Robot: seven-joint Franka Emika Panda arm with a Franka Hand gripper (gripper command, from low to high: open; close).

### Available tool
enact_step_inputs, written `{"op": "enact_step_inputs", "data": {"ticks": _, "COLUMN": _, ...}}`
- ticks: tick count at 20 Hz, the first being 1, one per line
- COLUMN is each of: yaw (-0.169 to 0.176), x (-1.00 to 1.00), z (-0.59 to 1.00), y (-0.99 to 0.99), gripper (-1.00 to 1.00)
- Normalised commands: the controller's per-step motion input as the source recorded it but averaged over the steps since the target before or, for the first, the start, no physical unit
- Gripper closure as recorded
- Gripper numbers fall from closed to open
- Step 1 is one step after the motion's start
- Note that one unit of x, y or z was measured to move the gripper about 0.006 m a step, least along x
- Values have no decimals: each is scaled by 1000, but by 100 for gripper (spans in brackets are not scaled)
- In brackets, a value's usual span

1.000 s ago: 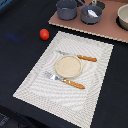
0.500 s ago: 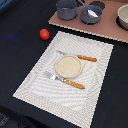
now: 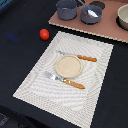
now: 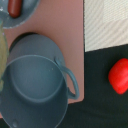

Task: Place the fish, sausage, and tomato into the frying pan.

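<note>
The tomato (image 3: pixel 44 34) lies on the dark table, off the placemat's far corner at the exterior view's left; it also shows in the wrist view (image 4: pixel 119 76). The frying pan (image 3: pixel 91 15) stands on the brown board beside the taller pot (image 3: pixel 66 9). The white fish (image 3: pixel 92 12) lies inside the pan. In the wrist view the sausage (image 4: pixel 15 7) lies in the pan (image 4: pixel 29 6), next to the pot (image 4: pixel 35 85). The gripper's fingertips do not show clearly; a blurred pale shape (image 4: pixel 2 50) at the picture's edge may be one finger.
A brown board (image 3: pixel 112 31) carries the pot, the pan and a cream bowl (image 3: pixel 123 16). A striped placemat (image 3: pixel 95 85) holds a tan plate (image 3: pixel 67 66), a knife (image 3: pixel 86 58) and a fork (image 3: pixel 72 83) with orange handles.
</note>
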Motion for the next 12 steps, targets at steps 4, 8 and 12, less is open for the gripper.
{"op": "enact_step_inputs", "data": {"ticks": 4, "yaw": -133, "x": -693, "z": -113, "y": -435, "gripper": -100}}
{"op": "enact_step_inputs", "data": {"ticks": 8, "yaw": -171, "x": -704, "z": -186, "y": -371, "gripper": -100}}
{"op": "enact_step_inputs", "data": {"ticks": 12, "yaw": -160, "x": -693, "z": -259, "y": -406, "gripper": -100}}
